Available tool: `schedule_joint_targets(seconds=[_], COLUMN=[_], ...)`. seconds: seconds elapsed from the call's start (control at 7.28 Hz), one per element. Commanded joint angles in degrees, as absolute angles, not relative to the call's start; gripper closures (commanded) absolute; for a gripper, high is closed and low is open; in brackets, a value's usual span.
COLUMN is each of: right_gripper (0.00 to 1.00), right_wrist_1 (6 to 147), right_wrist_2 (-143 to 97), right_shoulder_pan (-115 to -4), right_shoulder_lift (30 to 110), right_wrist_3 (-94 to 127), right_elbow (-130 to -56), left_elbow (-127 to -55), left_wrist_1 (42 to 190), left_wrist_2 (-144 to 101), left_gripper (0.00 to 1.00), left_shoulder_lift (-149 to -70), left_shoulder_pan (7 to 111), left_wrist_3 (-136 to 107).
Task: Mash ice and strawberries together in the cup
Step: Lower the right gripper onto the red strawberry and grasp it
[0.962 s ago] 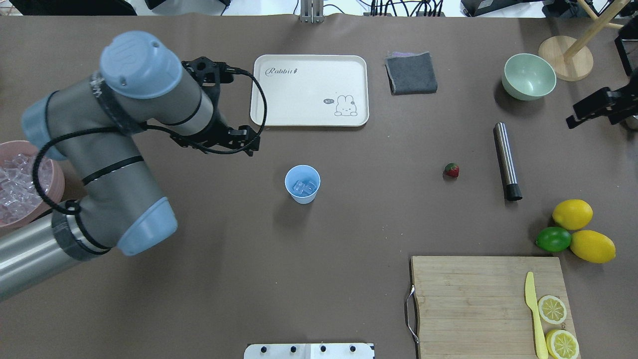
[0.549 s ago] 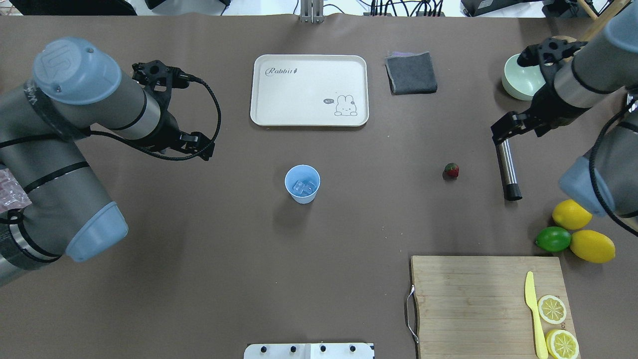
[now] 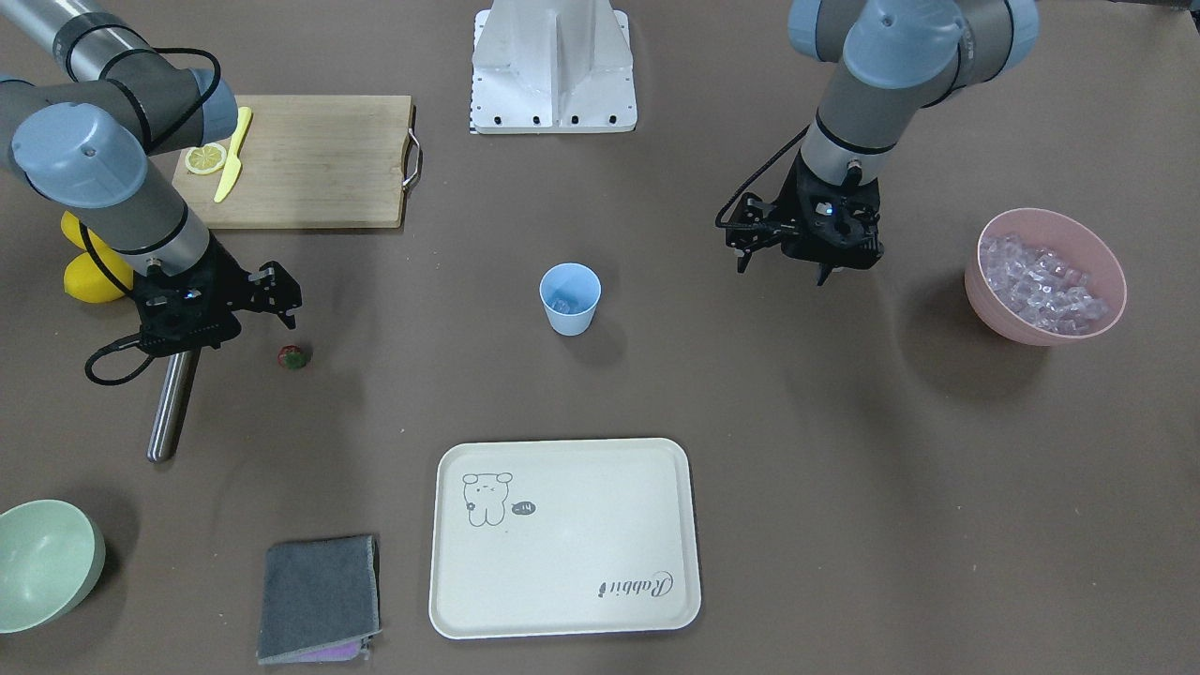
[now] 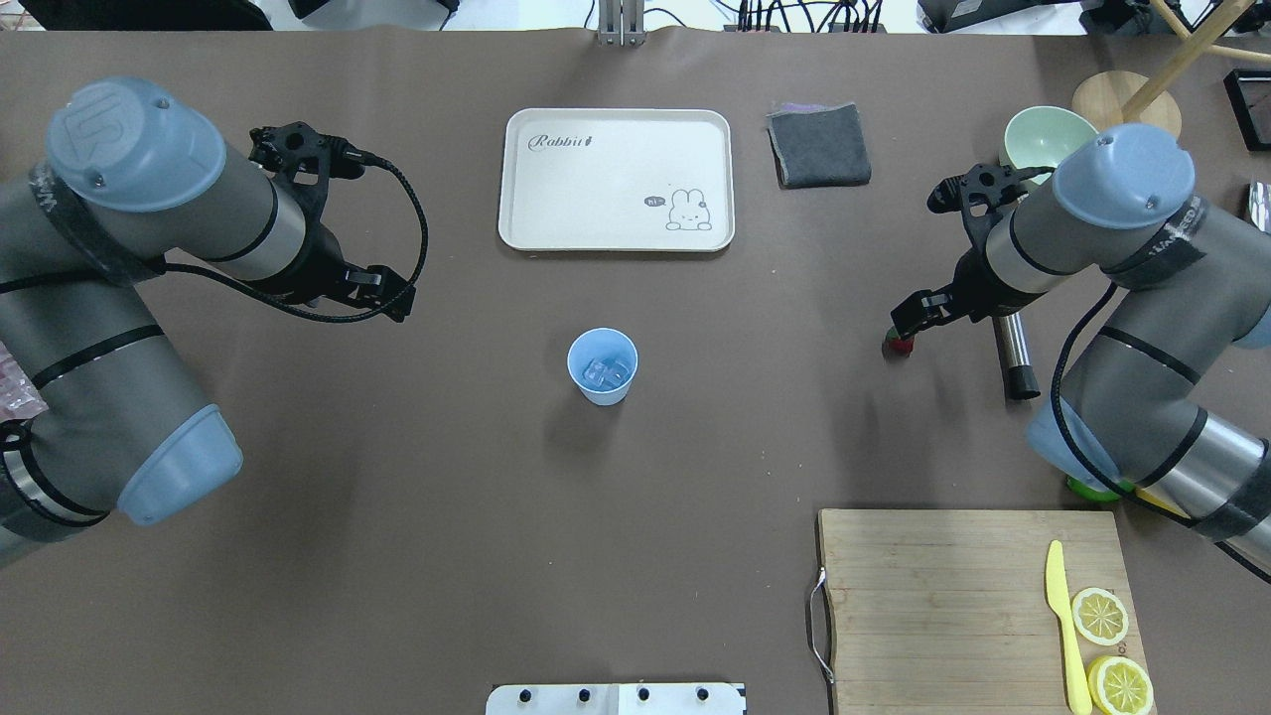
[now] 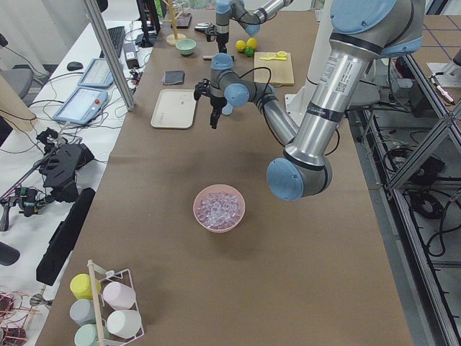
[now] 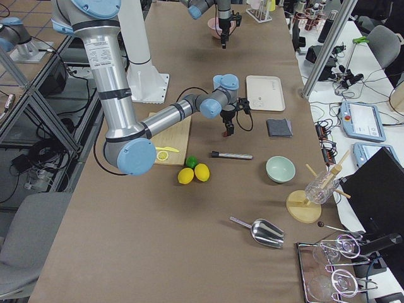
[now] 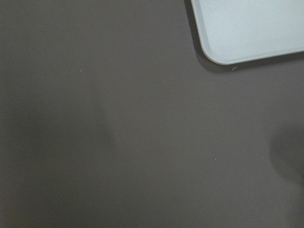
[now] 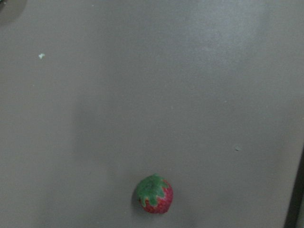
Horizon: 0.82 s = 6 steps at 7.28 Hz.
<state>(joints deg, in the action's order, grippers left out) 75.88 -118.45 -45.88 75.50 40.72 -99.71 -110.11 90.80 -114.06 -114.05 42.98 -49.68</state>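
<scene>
The right gripper hung with its jaws parted just over the strawberry, which lay on the table near the steel rod, well apart from the cup holding ice. An off-centre pinch would probably roll the small berry away. Farther off, the left gripper idled, also spread. Half a second before, the right gripper had been over the rod's far end.
</scene>
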Motion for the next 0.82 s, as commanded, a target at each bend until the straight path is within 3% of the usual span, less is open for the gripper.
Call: schedule_joint_targets(seconds=[0.0,0.27,0.41,0.55,0.69], right_gripper=[0.12,0.21,0.50,0.91,1.00], right_wrist_1=[72.1,67.1,67.0,67.1,67.1], right_wrist_2=[-116.1,-115.8,-115.8,-115.8,-115.9], right_shoulder_pan=[-43.4,-43.3,-43.3,-43.3,-43.3], right_shoulder_lift=[75.1,75.1,74.8,74.5,74.4], right_wrist_3=[41.0,40.8,41.1,41.0,40.7], right_elbow=[-96.4,-92.8,-93.0,-92.8,-92.8], left_elbow=[-110.2,-109.9,-110.0,-110.0,-110.0], left_wrist_1=[90.8,90.8,90.8,90.8,90.8], left_wrist_2=[-114.0,-113.9,-113.9,-113.9,-113.9], left_gripper=[0.03,0.03,0.03,0.03,0.03], left_shoulder_lift=[-114.0,-114.0,-114.2,-114.3,-114.1], left_shoulder_pan=[43.0,42.8,42.8,42.8,42.8], left_wrist_3=[-49.9,-50.0,-50.1,-50.2,-50.2])
